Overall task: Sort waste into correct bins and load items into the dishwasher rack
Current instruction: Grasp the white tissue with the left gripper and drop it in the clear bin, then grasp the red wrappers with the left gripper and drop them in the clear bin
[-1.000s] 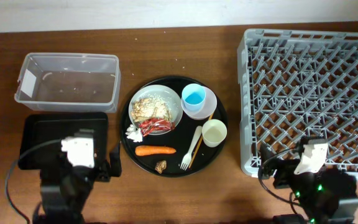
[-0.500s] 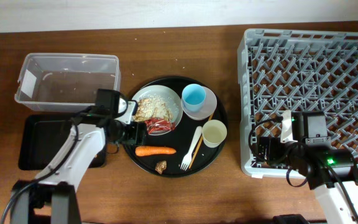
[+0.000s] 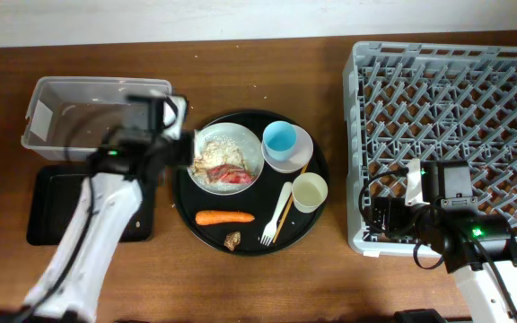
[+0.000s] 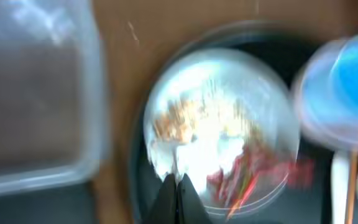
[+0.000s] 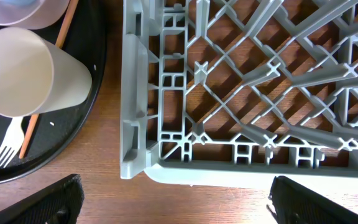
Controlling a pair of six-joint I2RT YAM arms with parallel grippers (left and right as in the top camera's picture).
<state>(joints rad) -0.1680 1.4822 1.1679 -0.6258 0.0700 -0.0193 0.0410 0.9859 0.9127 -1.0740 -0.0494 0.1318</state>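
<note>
My left gripper [image 3: 178,151] is blurred between the clear tub [image 3: 61,139] and the white plate [image 3: 232,144]. In the left wrist view its tips [image 4: 178,183] are shut, and the white paper wad no longer lies on the tray. The plate [image 4: 222,124] holds rice [image 3: 215,154] and the red wrapper [image 3: 233,176]. A carrot [image 3: 224,216] and a brown scrap [image 3: 232,240] lie in front of it. My right gripper [image 5: 182,205] hangs open and empty at the front left corner of the dishwasher rack [image 5: 229,81].
The round black tray [image 3: 317,220] also carries a blue cup [image 3: 279,139] in a pale bowl [image 3: 301,148], a cream cup [image 3: 310,191], a fork [image 3: 276,215] and chopsticks [image 3: 292,202]. The shallow black tray [image 3: 52,202] lies in front of the tub.
My left arm reached to the tray's left edge, shut where the paper wad lay, then swung back toward the tub. The wad is gone from the tray. The right arm sank a little at the rack's corner, then stayed.
</note>
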